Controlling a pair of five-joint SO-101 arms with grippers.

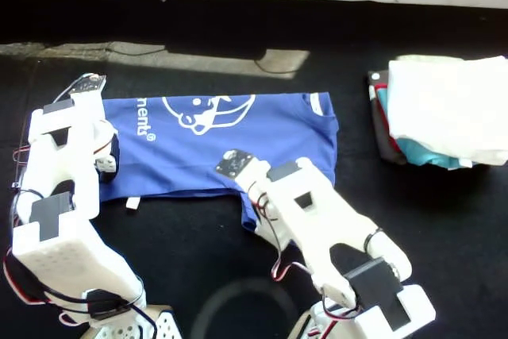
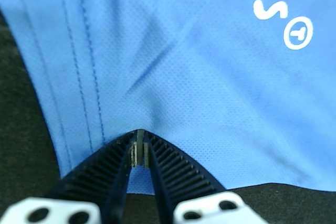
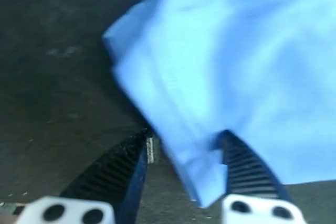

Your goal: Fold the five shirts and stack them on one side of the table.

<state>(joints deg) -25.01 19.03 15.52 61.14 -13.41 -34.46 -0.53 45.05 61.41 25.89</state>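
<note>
A blue shirt with white print lies folded in half lengthwise on the black table. At the shirt's left hem my left gripper is shut, and the left wrist view shows its fingertips pinching the blue cloth beside the stitched hem. My right gripper sits at the shirt's near edge by the sleeve. In the right wrist view it stands open with a bunched fold of blue cloth between its fingers.
A stack of folded shirts, white on top with teal and red below, sits at the table's right side. A small white tag lies just off the shirt's near edge. Bare black tabletop lies between the two arm bases.
</note>
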